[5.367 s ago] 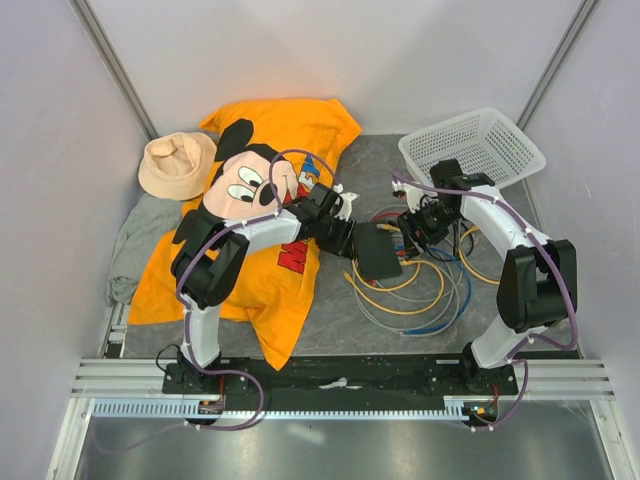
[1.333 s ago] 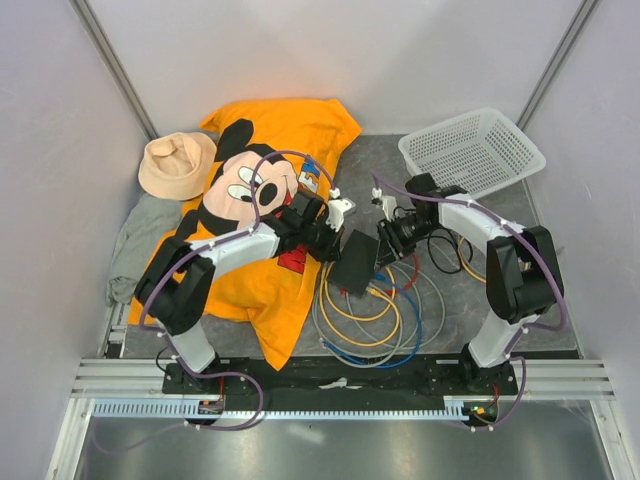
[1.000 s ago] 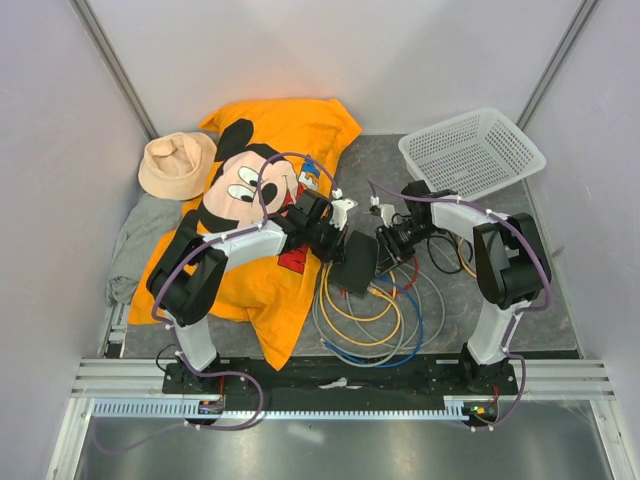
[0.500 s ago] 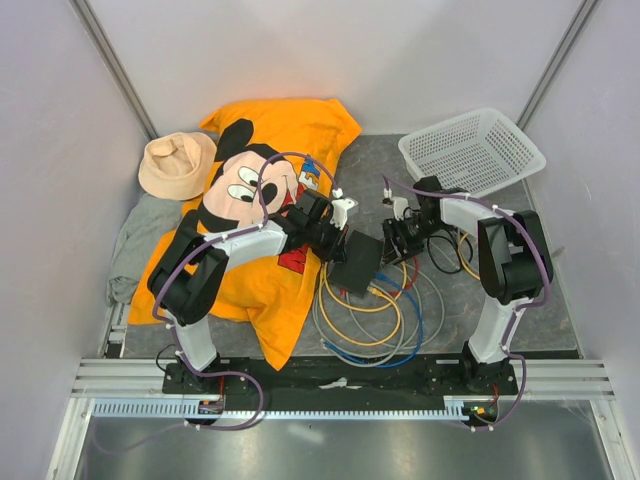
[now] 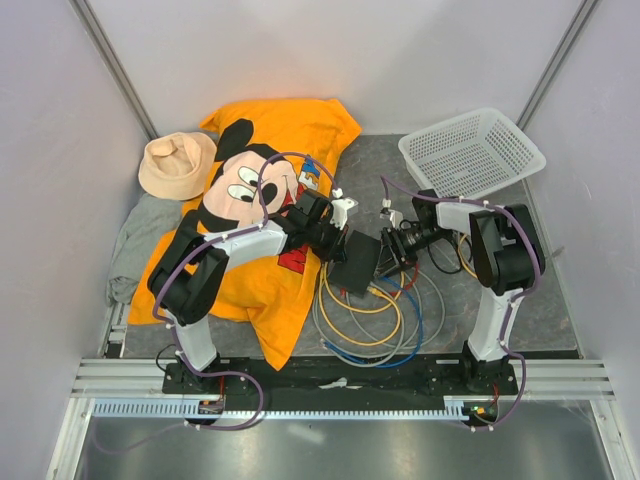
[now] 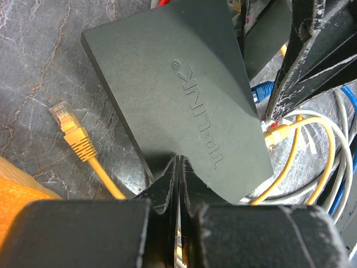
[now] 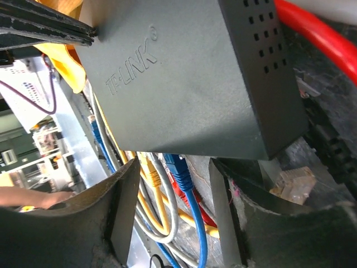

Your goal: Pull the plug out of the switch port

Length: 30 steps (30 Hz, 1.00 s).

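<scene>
The switch (image 5: 355, 265) is a flat black box, tilted, also seen in the left wrist view (image 6: 184, 84) and the right wrist view (image 7: 184, 78). Coloured cables enter its right edge. My left gripper (image 5: 337, 245) is shut, and its tips (image 6: 178, 161) press on the switch's near edge. My right gripper (image 5: 396, 250) is open at the port edge. Its jaws (image 7: 173, 170) stand on either side of a blue plug (image 7: 181, 167), a grey cable and a yellow plug (image 7: 149, 173), without touching them.
Cable loops (image 5: 370, 320) lie in front of the switch. A loose yellow plug (image 6: 70, 125) lies on the mat. A red cable (image 7: 312, 33) runs past the switch. A white basket (image 5: 470, 150) stands at the back right. An orange shirt (image 5: 260, 190), a beige hat (image 5: 175, 165) and a grey cloth (image 5: 135, 240) lie left.
My right gripper has shifted a little down and left, closer to the switch's port edge, and its forearm has swung. My left gripper and the switch have stayed put over the last second.
</scene>
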Available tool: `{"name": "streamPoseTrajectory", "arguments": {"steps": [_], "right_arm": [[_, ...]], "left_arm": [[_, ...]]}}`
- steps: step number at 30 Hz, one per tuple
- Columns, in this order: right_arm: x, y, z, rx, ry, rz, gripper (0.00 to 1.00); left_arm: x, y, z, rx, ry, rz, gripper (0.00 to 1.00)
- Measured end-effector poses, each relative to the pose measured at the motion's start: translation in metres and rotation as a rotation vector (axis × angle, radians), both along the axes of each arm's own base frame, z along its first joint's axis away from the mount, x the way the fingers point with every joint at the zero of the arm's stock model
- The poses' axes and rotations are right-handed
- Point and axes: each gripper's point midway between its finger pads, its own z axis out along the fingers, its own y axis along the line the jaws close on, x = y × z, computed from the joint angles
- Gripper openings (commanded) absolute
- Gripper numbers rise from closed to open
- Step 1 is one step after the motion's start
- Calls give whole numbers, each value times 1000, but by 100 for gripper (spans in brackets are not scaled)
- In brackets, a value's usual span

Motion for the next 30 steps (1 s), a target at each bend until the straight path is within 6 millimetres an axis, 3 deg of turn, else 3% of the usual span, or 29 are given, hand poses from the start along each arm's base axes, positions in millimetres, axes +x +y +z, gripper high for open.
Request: {"name": "streamPoseTrajectory", "arguments": {"steps": [16, 23, 30], "right_arm": [[-2, 3, -6, 19, 53, -10, 47], [2, 1, -8, 2, 71, -61, 47], [4, 0, -10, -16, 66, -92, 39]], "left_arm": [[0, -3, 0, -13, 1, -8, 2], [0, -3, 0, -13, 1, -8, 2], [0, -3, 0, -14, 0, -10, 2]]}}
